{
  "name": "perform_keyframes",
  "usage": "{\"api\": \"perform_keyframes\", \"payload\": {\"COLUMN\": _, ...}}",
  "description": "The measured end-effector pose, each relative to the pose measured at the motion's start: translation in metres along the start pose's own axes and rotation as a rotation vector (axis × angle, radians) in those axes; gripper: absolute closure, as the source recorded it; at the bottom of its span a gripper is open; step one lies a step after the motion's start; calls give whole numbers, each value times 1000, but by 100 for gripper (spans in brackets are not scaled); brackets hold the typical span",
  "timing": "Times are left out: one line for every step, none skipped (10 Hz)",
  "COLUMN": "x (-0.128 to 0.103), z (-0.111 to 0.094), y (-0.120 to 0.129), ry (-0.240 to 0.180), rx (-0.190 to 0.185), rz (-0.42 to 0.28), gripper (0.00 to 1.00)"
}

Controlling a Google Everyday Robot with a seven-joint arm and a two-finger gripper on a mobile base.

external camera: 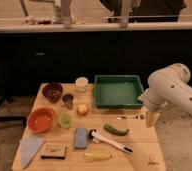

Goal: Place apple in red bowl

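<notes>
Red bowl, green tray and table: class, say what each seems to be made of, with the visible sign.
Red bowl: probably plastic, even matte orange-red. Green tray: likely plastic, uniform colour, moulded rim. Table: looks like wood, pale tan top. The end effector hangs open at the table's right edge.

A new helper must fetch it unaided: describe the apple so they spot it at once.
On the wooden table, look just left of the green tray, well away from the gripper at the table's right edge. The apple lies there, beside a dark cup and a pale green cup. It alone is a small, round, yellowish fruit; its neighbours are hollow cups.
</notes>
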Motion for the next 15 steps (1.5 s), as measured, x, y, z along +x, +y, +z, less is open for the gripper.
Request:
{"api": "perform_keyframes", "payload": {"x": -4, "z": -1, "y": 0, "ry": 0, "rx": 0, "rz": -13, "gripper": 20}}
{"api": "perform_keyframes", "payload": {"x": -16, "z": -2, "y": -2, "ry": -25, "rx": -4, "rz": -23, "gripper": 20}}
{"api": "perform_keyframes", "payload": {"x": -25, "z": -1, "y": -4, "ry": -61, "rx": -10, "rz": -20, "gripper": 20}}
{"api": "perform_keyframes", "payload": {"x": -32, "z": 0, "y": -6, "ry": -111, "rx": -23, "rz": -12, "gripper": 20}}
{"api": "perform_keyframes", "payload": {"x": -40, "z": 1, "y": -6, "ry": -149, "rx": -35, "rz": -5, "gripper": 20}}
{"api": "perform_keyframes", "payload": {"x": -51, "z": 2, "y": -8, "ry": -180, "rx": -44, "rz": -2, "gripper": 20}}
{"api": "perform_keyframes", "payload": {"x": -63, "z": 3, "y": -11, "ry": -214, "rx": -55, "rz": 2, "gripper": 20}}
{"api": "perform_keyframes", "payload": {"x": -69, "z": 4, "y": -12, "ry": -237, "rx": -61, "rz": 7, "gripper": 20}}
{"api": "perform_keyframes", "payload": {"x": -76, "z": 6, "y": -11, "ry": -252, "rx": -74, "rz": 8, "gripper": 20}}
{"api": "perform_keyframes", "payload": {"x": -82, "z": 7, "y": -13, "ry": -257, "rx": -76, "rz": -2, "gripper": 20}}
{"api": "perform_keyframes", "payload": {"x": -80, "z": 7, "y": -11, "ry": -255, "rx": -78, "rz": 2, "gripper": 20}}
{"api": "perform_keyframes", "payload": {"x": -80, "z": 7, "y": -11, "ry": -255, "rx": -78, "rz": 2, "gripper": 20}}
{"api": "perform_keyframes", "payload": {"x": -78, "z": 7, "y": -10, "ry": -254, "rx": -78, "rz": 5, "gripper": 20}}
{"api": "perform_keyframes", "payload": {"x": -80, "z": 7, "y": -11, "ry": -255, "rx": -77, "rz": 2, "gripper": 20}}
{"api": "perform_keyframes", "payload": {"x": -81, "z": 7, "y": -12, "ry": -256, "rx": -77, "rz": 0, "gripper": 20}}
